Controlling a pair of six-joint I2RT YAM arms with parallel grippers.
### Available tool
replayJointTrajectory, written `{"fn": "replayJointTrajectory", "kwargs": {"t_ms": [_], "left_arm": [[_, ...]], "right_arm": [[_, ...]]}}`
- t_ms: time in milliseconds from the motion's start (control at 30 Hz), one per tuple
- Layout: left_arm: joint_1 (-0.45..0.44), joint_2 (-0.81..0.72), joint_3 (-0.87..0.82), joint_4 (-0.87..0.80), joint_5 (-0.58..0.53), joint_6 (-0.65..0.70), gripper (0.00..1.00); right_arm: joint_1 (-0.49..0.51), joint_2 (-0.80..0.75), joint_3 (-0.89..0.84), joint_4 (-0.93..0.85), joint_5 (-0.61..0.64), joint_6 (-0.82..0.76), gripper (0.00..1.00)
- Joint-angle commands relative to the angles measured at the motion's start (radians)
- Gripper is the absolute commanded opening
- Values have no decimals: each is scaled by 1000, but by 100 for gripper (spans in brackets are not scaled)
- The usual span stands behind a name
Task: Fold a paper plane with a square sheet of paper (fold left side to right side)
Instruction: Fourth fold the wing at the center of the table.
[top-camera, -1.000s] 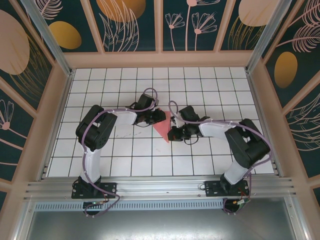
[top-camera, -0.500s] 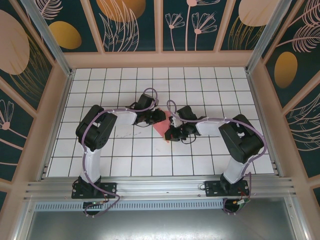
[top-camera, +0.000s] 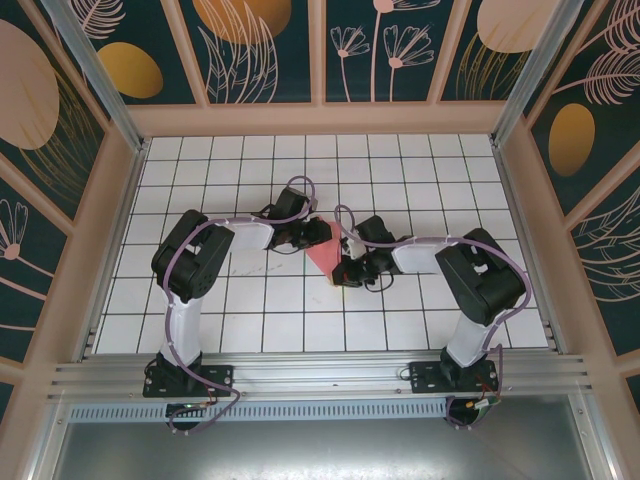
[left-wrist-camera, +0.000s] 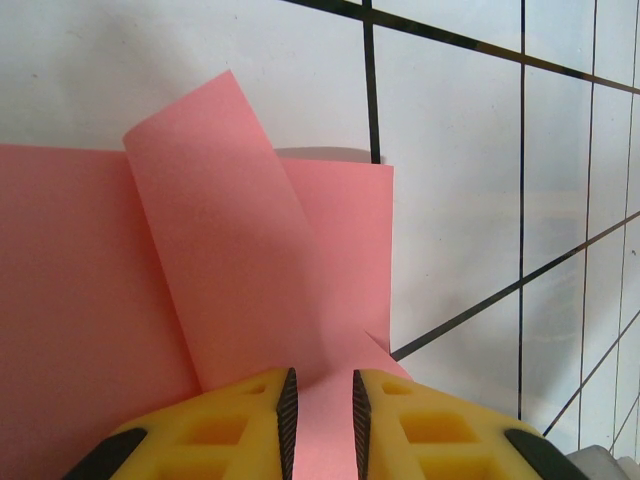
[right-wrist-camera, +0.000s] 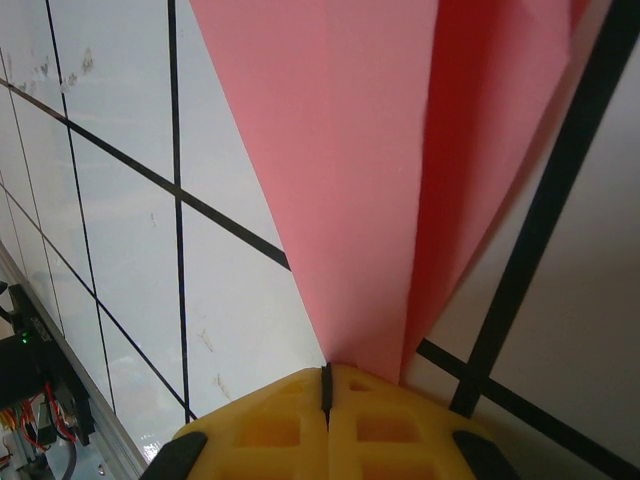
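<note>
Paper (top-camera: 323, 257): lies on the table (top-camera: 420, 160) near its middle, between the two arms. It is partly folded to a wedge, broad at the far end and pointed at the near end.

Left gripper (top-camera: 316, 234): at the paper's far left edge. The left wrist view shows the jaws narrowly parted, with pink paper in the gap. One flap (left-wrist-camera: 215, 230) curls up off the sheet, uncreased. Whether the fingers bear down on the paper cannot be told.

Right gripper (top-camera: 343, 270): jaws pressed together at the near point. The right wrist view shows the point running in under the fingertips (right-wrist-camera: 300, 400). Pinched or merely pressed flat: cannot tell.

Handling, as judged: very light, thin and limp, so it will slide on the smooth tiles unless pinned. Loose flaps spring back until creased hard. It tears or crumples under a rough pull. Best hold: pin one end flat and take the free flap by its edge.
</note>
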Motion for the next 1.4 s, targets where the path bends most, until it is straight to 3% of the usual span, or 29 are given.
{"fn": "replayJointTrajectory", "kwargs": {"t_ms": [0, 333, 500, 800, 1167, 1367], "left_arm": [[6, 53, -27, -125, -85, 24, 26], [4, 47, -30, -116, -83, 19, 26], [4, 47, -31, -112, -80, 17, 26], [3, 41, -25, -117, -77, 20, 26], [10, -57, 15, -62, -51, 41, 28], [10, -112, -65, 58, 68, 8, 21]], "right_arm": [[17, -2, -49, -62, -21, -19, 0], [-49, -168, -30, 60, -109, 23, 0], [-49, -63, 52, 140, -62, 71, 0], [-50, 105, 132, 77, 63, 48, 0], [-49, 143, 64, 10, 91, 24, 0], [-50, 145, 56, -5, 101, 10, 0]]}}
